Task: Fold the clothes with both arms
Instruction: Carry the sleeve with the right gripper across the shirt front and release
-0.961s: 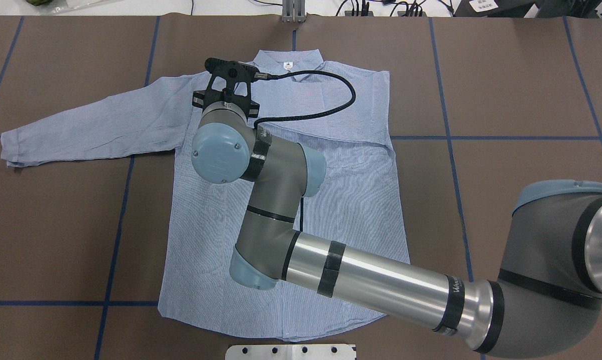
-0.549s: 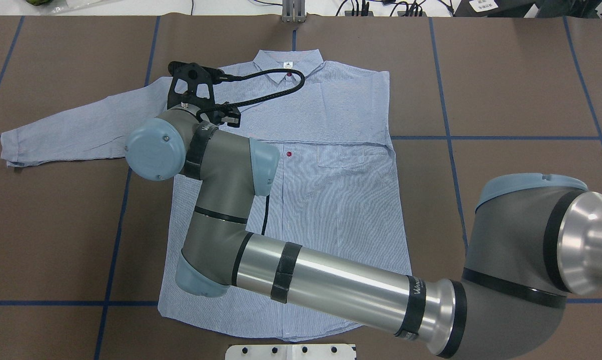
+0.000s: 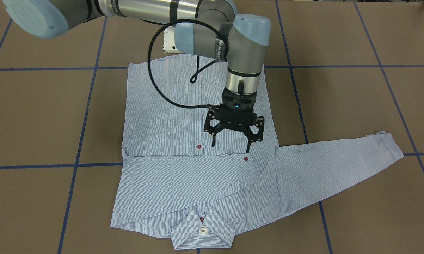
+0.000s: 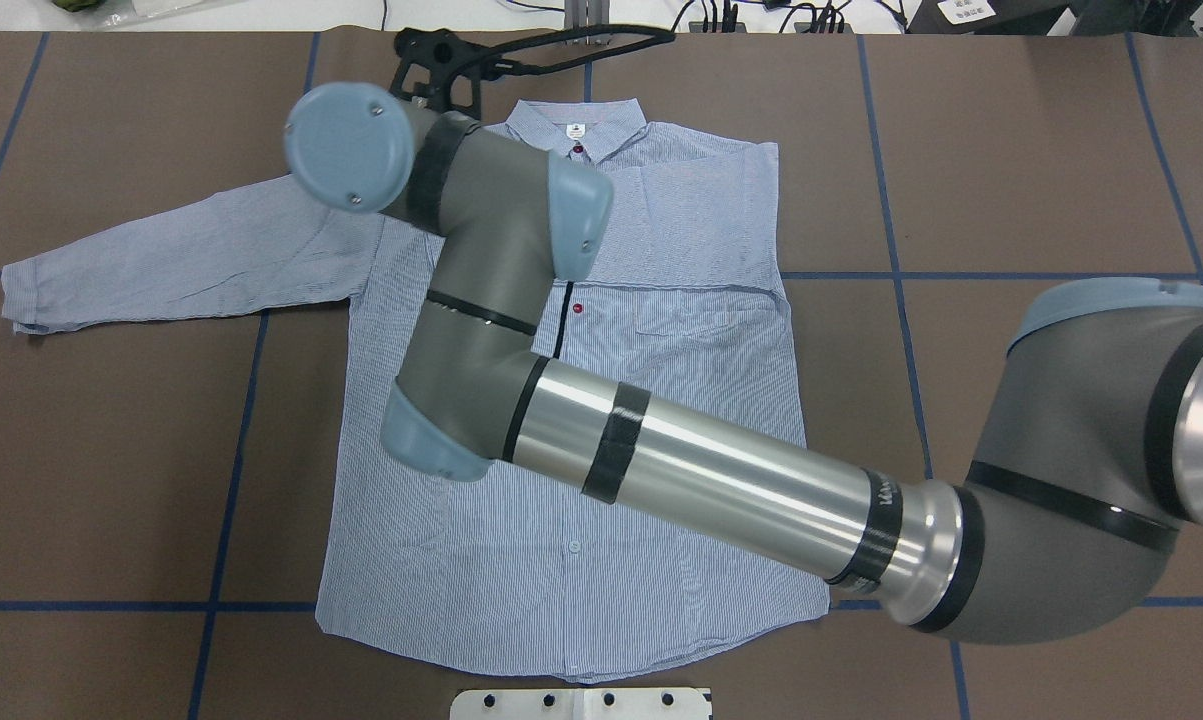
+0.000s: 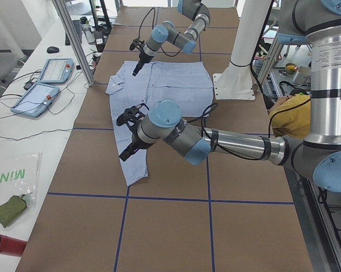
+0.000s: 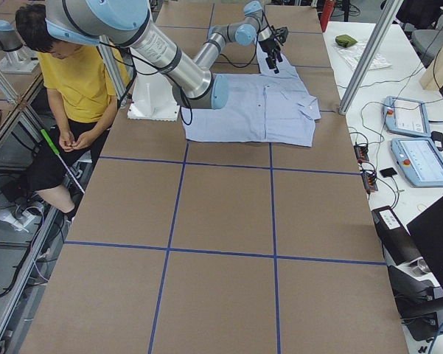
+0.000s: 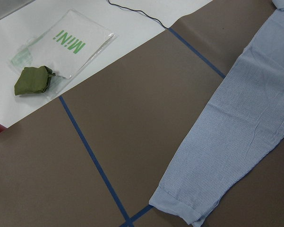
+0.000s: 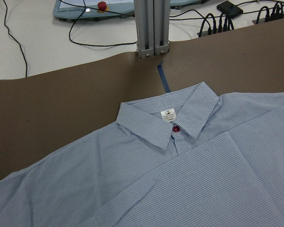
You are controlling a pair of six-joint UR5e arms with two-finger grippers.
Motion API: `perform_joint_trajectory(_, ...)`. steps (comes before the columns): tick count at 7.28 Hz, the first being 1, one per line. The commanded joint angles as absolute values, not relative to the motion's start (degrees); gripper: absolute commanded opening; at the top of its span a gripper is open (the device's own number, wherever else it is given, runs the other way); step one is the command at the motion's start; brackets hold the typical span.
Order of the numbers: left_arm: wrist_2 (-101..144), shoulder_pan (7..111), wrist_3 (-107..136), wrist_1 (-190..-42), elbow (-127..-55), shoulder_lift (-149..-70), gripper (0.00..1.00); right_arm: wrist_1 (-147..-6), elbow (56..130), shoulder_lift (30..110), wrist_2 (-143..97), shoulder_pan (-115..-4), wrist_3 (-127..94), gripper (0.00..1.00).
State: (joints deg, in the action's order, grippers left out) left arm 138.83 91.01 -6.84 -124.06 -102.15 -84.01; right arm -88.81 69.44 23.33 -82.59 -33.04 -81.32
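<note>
My feeds show a brown paper-covered worktop [image 4: 1011,150], gridded with blue tape [image 4: 1011,275], beside a white side bench [image 5: 22,141]. The grey-and-silver right arm [image 4: 711,480] reaches across the light blue striped button-up shirt [image 4: 721,370], which lies flat and front up mid-worktop, one sleeve folded over its chest. The right arm's black fingers [image 3: 248,143] hang spread and empty above it. The left arm's fingers [image 5: 126,151] sit near the outstretched sleeve [image 7: 227,132], spread wide apart. A small green pouch [image 7: 33,80] lies on the bench.
</note>
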Motion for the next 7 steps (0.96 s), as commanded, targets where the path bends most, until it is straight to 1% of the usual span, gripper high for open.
perform_joint_trajectory(1,138.43,86.41,-1.1,-132.75,-96.01,-83.58,1.0,-92.26,81.94,33.35,-93.9,-39.87,-71.68,1.0)
perform_joint_trajectory(2,137.82,83.87,5.12,-140.89,-91.97,-83.41,1.0,-92.37,90.7,40.62,-97.26,-43.3,-65.28,1.0)
perform_joint_trajectory(3,135.29,81.5,11.8,-150.81,-86.28,-83.41,1.0,-92.46,98.45,47.91,-104.95,-48.99,-58.25,1.0)
perform_joint_trajectory(4,131.17,79.13,18.56,-159.43,-81.26,-83.41,1.0,-92.37,102.01,52.86,-111.9,-54.52,-50.53,1.0)
perform_joint_trajectory(5,126.87,75.19,25.33,-165.79,-78.43,-83.41,1.0,-91.85,102.56,56.04,-115.37,-58.67,-43.14,1.0)
perform_joint_trajectory(7,116.34,66.14,36.51,-173.98,-74.47,-83.5,1.0,-89.93,104.93,65.87,-124.39,-67.54,-29.16,1.0)
